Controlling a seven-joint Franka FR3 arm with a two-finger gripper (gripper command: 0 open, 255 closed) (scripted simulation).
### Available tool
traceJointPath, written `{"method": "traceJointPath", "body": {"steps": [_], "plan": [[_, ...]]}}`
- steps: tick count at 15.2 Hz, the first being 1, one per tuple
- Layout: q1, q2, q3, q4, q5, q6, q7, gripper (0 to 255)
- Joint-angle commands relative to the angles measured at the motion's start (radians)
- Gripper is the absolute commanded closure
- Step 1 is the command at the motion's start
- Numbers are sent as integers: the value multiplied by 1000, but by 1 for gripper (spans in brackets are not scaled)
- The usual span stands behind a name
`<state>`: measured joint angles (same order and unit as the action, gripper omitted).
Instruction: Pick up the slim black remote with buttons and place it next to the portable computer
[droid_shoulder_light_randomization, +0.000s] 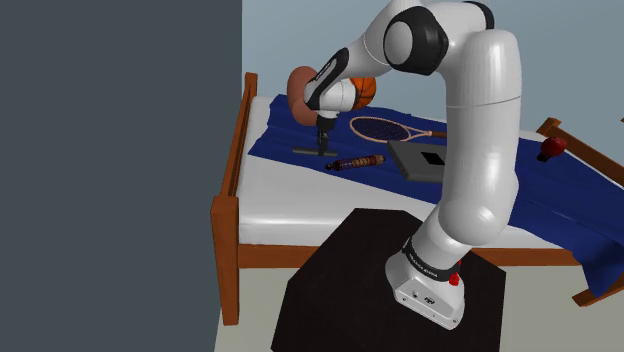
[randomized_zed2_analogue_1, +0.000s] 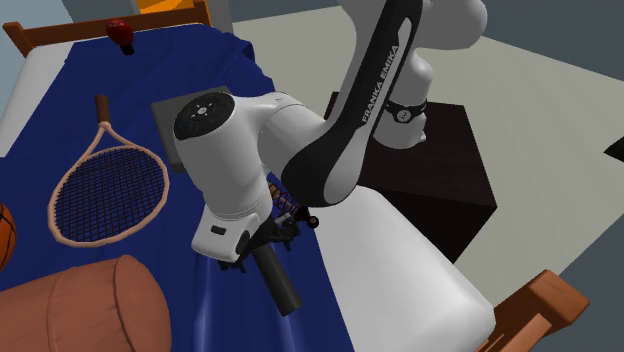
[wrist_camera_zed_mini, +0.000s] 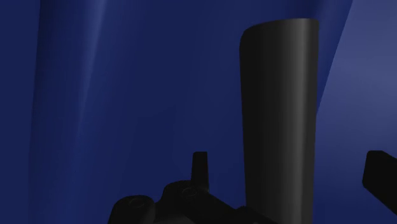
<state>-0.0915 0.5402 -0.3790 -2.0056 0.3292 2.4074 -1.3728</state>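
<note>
— Count on the bed (droid_shoulder_light_randomization: 227, 235)?
— One slim black remote (droid_shoulder_light_randomization: 305, 151), one grey laptop (droid_shoulder_light_randomization: 425, 160), one tennis racket (droid_shoulder_light_randomization: 385, 128), one basketball (droid_shoulder_light_randomization: 364, 90), one brown bolster (droid_shoulder_light_randomization: 299, 95), one striped stick-like piece (droid_shoulder_light_randomization: 354, 161), one small red thing (droid_shoulder_light_randomization: 551, 148) by the wooden rail. All on one blue blanket (droid_shoulder_light_randomization: 280, 120).
— And the arm (droid_shoulder_light_randomization: 480, 150)?
— Rises from the dark stand (droid_shoulder_light_randomization: 340, 290), bends high over the mattress, reaches down toward the shoulder view's left. Gripper (droid_shoulder_light_randomization: 322, 140) pointing straight down over the remote.
— Pincer?
— Wide. In the wrist view, fingers (wrist_camera_zed_mini: 199, 168) well apart on either side of the remote, touching neither edge.
— Remote itself?
— Lies flat on the blanket, just beside the striped piece, toward the shoulder view's left of it; well apart from the laptop. Long, narrow, plain black, rounded at the end. Buttons impossible to make out.
</note>
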Motion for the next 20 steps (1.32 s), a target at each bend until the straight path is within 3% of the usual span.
{"method": "traceJointPath", "body": {"steps": [1,4,5,14,20], "plan": [[0,1,0,0,1,1,0,0],[0,1,0,0,0,1,0,0],[0,1,0,0,0,1,0,255],[0,1,0,0,1,1,0,255],[19,-63,-25,-5,-35,-54,23,255]]}}
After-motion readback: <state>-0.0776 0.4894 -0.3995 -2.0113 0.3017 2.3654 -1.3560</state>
